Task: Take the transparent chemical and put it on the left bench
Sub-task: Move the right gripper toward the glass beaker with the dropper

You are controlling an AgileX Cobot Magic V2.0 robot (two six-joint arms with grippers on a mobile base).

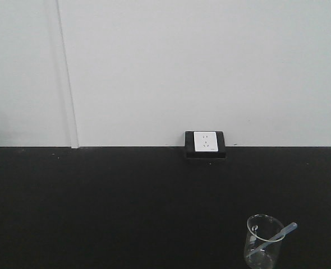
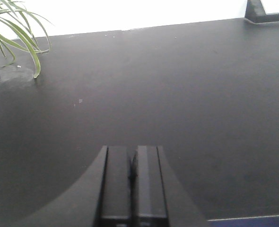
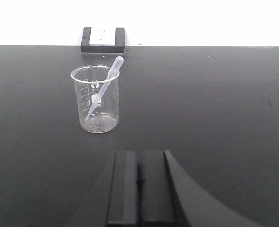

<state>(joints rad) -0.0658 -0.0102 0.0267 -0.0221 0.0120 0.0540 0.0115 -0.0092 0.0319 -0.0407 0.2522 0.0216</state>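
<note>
The right gripper (image 3: 138, 158) is hovering low over a black counter (image 3: 215, 118) with its two dark fingers pressed together, gripping nothing. Ahead of it and a little to its left, a clear glass beaker (image 3: 112, 109) is standing upright, and the transparent chemical (image 3: 105, 85), a slim, faintly bluish plastic pipette, is leaning inside it, tip resting on the beaker floor and soft bulb poking out over the right rim, pointing to the right. Beyond the beaker, a wall socket (image 3: 103, 39) is sitting at the counter's back edge. The left gripper (image 2: 132, 152) is likewise clenched on nothing, facing bare counter, with a potted plant (image 2: 16, 28) far ahead to its left. The pipette is likely very light, flexible and slightly slick; the stem just below the bulb, above the rim, is looking like the best place to pinch, gently, lifting straight along its lean so the fragile beaker is not tipping. Whether it is holding any liquid is too faint to tell. The left bench is not showing in any view.
</note>
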